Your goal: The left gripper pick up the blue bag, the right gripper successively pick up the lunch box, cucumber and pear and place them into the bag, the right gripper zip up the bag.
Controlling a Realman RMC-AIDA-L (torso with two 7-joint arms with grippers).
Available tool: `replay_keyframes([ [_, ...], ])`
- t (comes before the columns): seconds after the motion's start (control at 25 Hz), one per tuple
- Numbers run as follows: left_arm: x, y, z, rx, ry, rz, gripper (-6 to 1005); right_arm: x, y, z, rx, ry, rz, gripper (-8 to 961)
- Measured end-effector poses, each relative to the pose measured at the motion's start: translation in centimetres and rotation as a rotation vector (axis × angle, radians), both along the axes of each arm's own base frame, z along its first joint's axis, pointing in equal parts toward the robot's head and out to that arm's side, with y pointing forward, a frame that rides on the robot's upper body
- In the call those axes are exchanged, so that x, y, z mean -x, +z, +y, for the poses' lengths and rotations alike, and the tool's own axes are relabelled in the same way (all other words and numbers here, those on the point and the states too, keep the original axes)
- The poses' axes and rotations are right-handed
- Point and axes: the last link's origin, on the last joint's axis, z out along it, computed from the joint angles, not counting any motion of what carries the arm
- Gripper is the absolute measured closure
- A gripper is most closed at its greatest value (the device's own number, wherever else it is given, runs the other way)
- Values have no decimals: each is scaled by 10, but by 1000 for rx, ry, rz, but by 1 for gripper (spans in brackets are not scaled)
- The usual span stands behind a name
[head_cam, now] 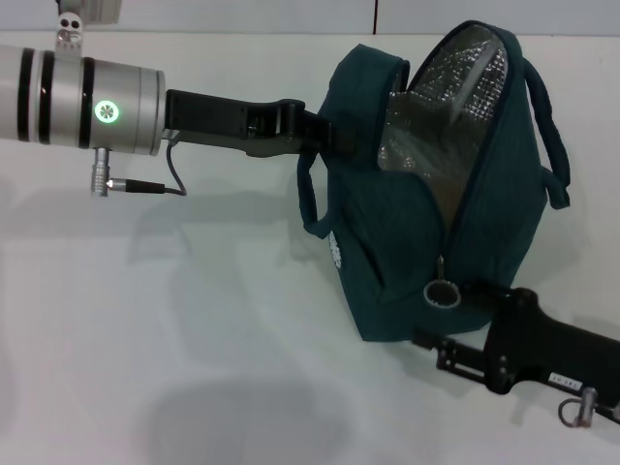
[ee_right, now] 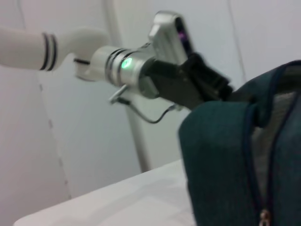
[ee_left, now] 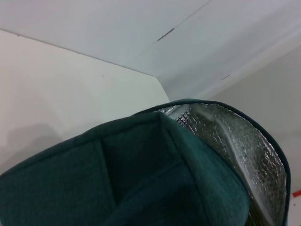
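Note:
The blue bag (head_cam: 407, 252) stands upright on the white table, its top open and its silver lining (head_cam: 455, 107) showing. My left gripper (head_cam: 325, 136) is shut on the bag's upper left rim and holds it steady; it also shows in the right wrist view (ee_right: 221, 89). My right gripper (head_cam: 441, 313) is open at the bag's lower right corner, right by the zipper's ring pull (head_cam: 443, 293), which hangs free at the low end of the zip. The bag fills the left wrist view (ee_left: 141, 179) and shows in the right wrist view (ee_right: 221, 155). Lunch box, cucumber and pear are out of view.
The white table (head_cam: 145, 320) stretches to the left and front of the bag. A white wall (head_cam: 242, 15) stands behind. The bag's carry handle (head_cam: 552, 126) loops out on its right side.

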Motion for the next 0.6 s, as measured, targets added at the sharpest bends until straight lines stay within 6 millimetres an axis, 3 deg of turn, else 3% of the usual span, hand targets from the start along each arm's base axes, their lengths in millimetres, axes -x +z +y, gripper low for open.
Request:
replay_keyframes([
  [0.32,0,1,1,-3,-1,-1,959,-3,6,2,-34,-53,44,311],
  [0.52,0,1,1,-4,-2,-2,958,-3,4,4,-26,-62,32,515],
  [0.6,-1,0,1,-4,-3,-2,958,-4,4,5,-27,-65,27,657],
])
